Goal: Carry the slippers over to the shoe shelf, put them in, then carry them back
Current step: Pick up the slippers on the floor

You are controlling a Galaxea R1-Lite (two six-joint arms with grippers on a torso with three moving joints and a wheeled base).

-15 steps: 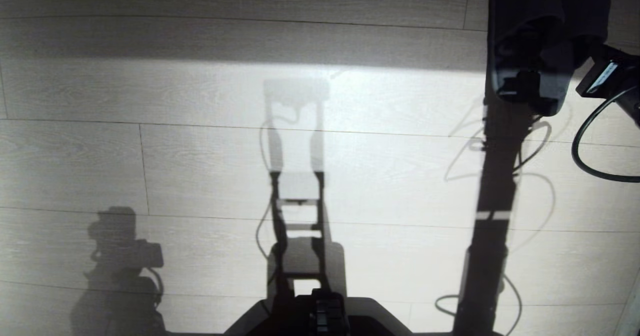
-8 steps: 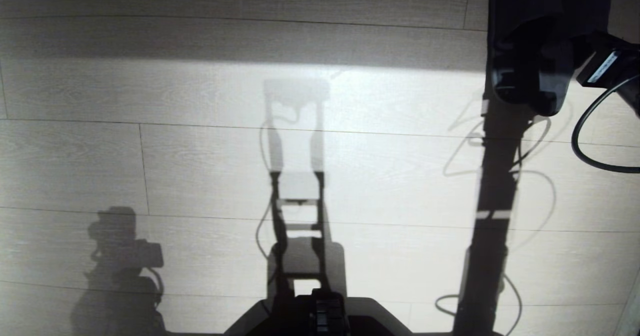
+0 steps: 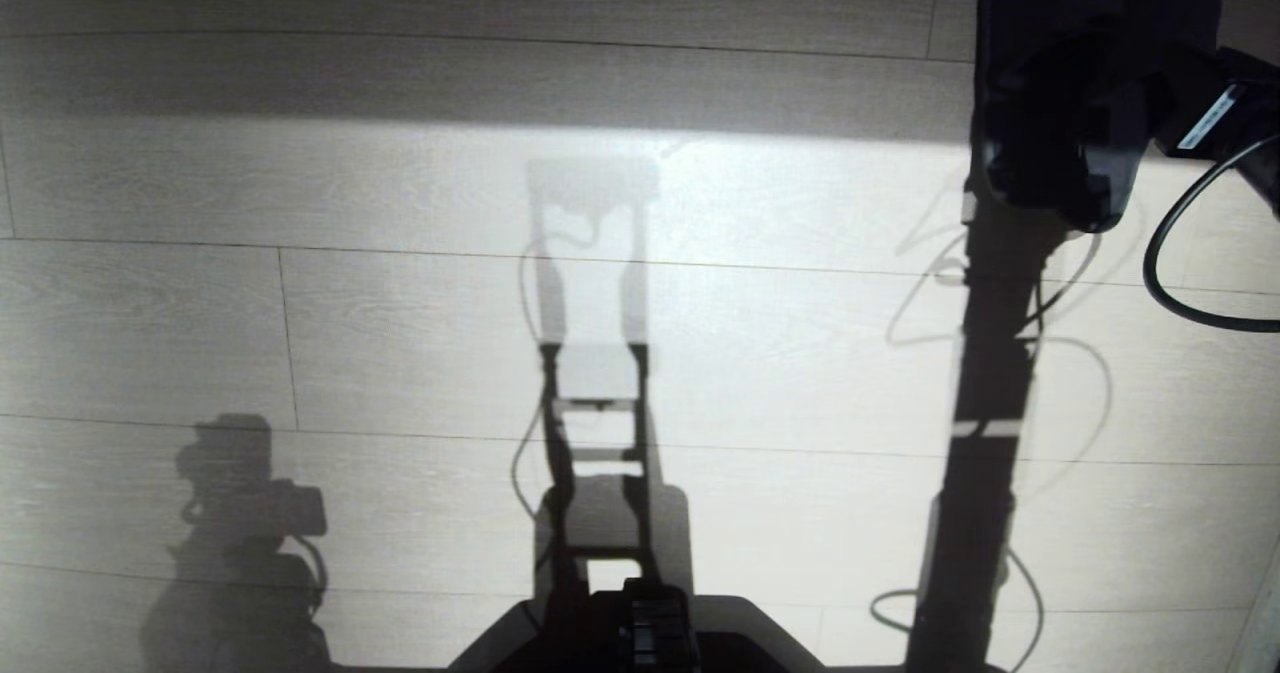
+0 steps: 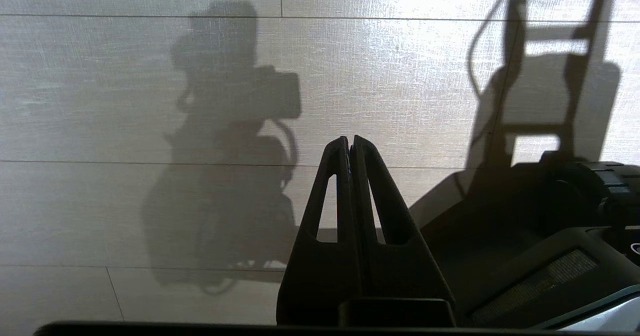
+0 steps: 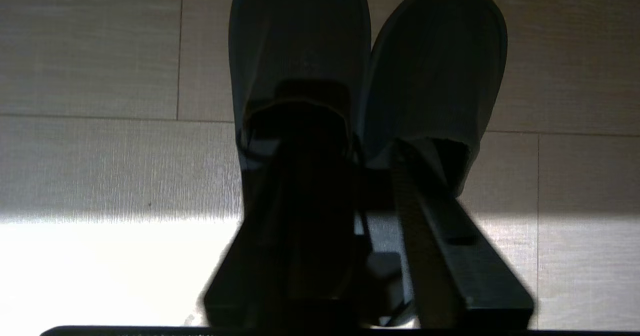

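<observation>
Slippers (image 5: 370, 66) sit side by side on the floor (image 5: 90, 166), our right gripper (image 5: 370, 156) reaching low with jaws parted, one finger (image 5: 300, 126) in each heel opening. Left gripper (image 4: 350, 149) hangs parked, jaws pressed together; in head view the slippers are dark and cut off at top right.

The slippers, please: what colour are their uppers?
Dark slate-blue, plain; slippers show best in the right wrist view.

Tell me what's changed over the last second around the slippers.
The right gripper edged a little farther from the robot at the slippers' heels. Its fingers now stand apart in the right wrist view, so it appears to be getting ready to grasp them. The slippers stayed put on the floor. The left gripper hangs shut by the base.
</observation>
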